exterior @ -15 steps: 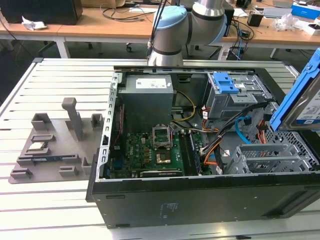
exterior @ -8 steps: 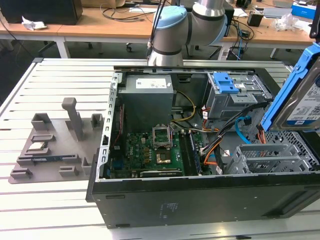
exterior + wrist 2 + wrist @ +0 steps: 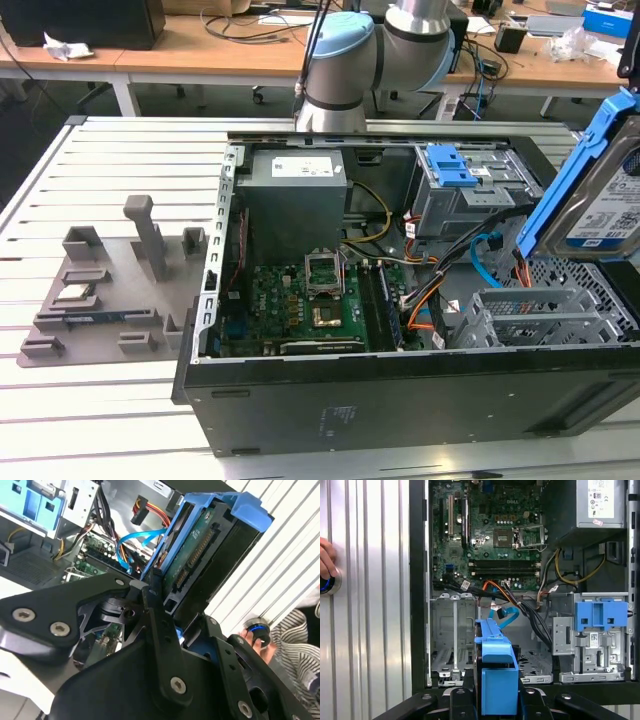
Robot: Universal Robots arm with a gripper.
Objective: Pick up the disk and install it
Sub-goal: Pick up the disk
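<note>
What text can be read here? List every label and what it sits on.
Disk label, white and blue: print too small to read.
Power supply sticker: print too small to read.
Drive cage sticker: print too small to read.
Nothing here can be quoted reliably.

An open computer case lay on the slatted table, along its near edge; the disk hung tilted in the air above the case's end at the exterior view's right, over a metal drive cage; the robot arm rose behind the case at the table's far edge; a grey tray of small parts lay near the table's edge at the exterior view's left.
</note>
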